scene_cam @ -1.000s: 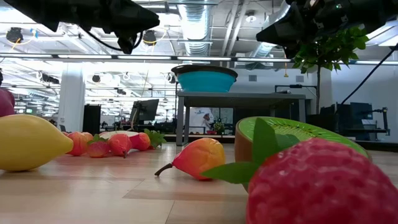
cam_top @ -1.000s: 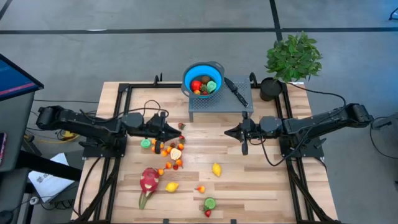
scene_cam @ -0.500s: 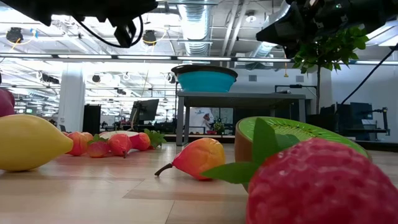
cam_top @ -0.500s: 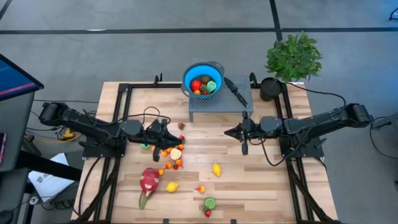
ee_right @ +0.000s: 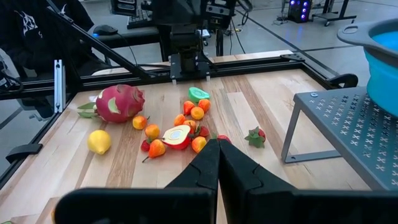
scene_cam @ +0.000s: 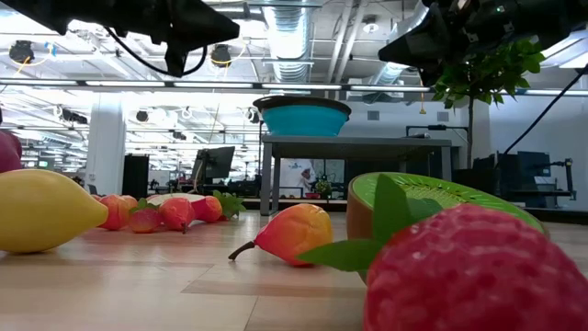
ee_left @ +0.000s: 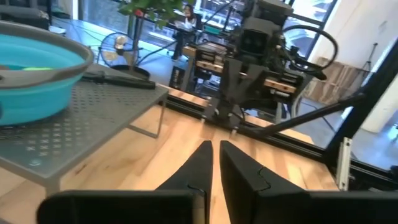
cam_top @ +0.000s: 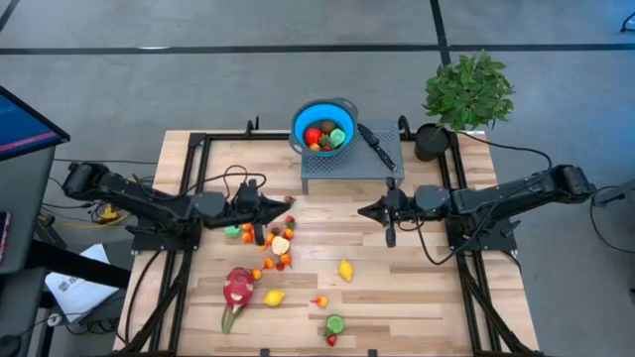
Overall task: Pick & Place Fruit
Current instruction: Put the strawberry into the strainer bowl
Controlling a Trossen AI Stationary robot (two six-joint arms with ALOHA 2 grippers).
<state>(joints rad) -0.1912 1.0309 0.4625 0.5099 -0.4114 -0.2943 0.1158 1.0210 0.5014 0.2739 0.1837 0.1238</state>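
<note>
While most fruit (cam_top: 270, 243) lies scattered on the table (cam_top: 427, 297), some already in the bowl (cam_top: 324, 126), both claws, left (cam_top: 270, 209) and right (cam_top: 365, 210), hover clenched and seemingly empty; pieces look light, hard, slick: pinch across the middle

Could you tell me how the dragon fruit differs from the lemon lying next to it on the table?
The dragon fruit is pink-red with green tips; the lemon is plain yellow. The dragon fruit is clearly the larger of the two. The dragon fruit trails a green stem end toward the table's near edge, while the lemon is a smooth oval with pointed ends. Both lie loose on the wooden table, outside the blue bowl, with no pincer on them.
</note>
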